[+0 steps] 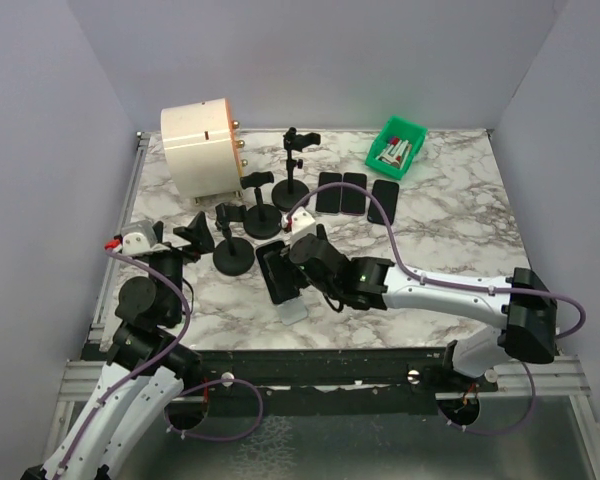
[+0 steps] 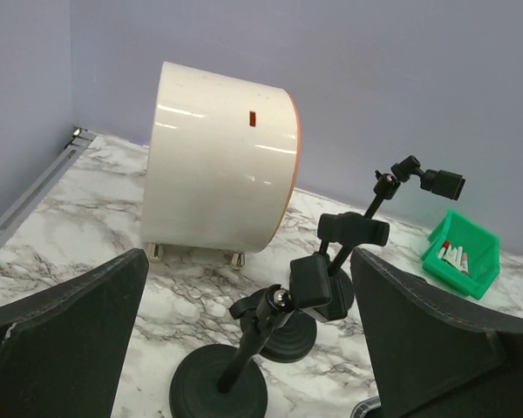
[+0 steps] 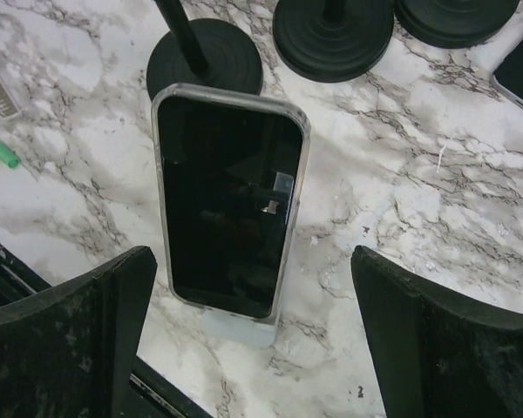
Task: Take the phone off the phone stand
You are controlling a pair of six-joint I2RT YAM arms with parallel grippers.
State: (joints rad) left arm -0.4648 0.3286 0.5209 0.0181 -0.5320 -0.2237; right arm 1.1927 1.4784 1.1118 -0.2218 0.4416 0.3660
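**Item: phone (image 3: 231,200) on phone stand (image 3: 240,329). Location:** near edge of the surface (image 1: 450,230), left of its middle. The phone leans back, screen up, with its lower end seated in the small pale stand.

**Hazards (judged):**
- The stand looks light and nothing braces it. A lift that drags on the phone could carry it along or tip it.
- The phone's face and case look smooth, so a grip set too shallow on the long edges may slip. A drop this close to the near edge could go off the surface.
- A black round-based stand (image 3: 205,57) sits just behind the phone's top end. A tilted or overshooting approach could knock it.
- Three spare phones (image 1: 356,195) lie flat toward the far edge, well apart and unlikely to interfere.

**Right tool (image 3: 251,254):** fingers spread to full width, one on each side of the phone and above it. It holds nothing and no contact is visible.

**Left tool (image 2: 249,254):** also fully spread and empty. It sits by the left edge, facing a white drum (image 2: 218,157) and more black stands (image 2: 283,322), well away from the phone.
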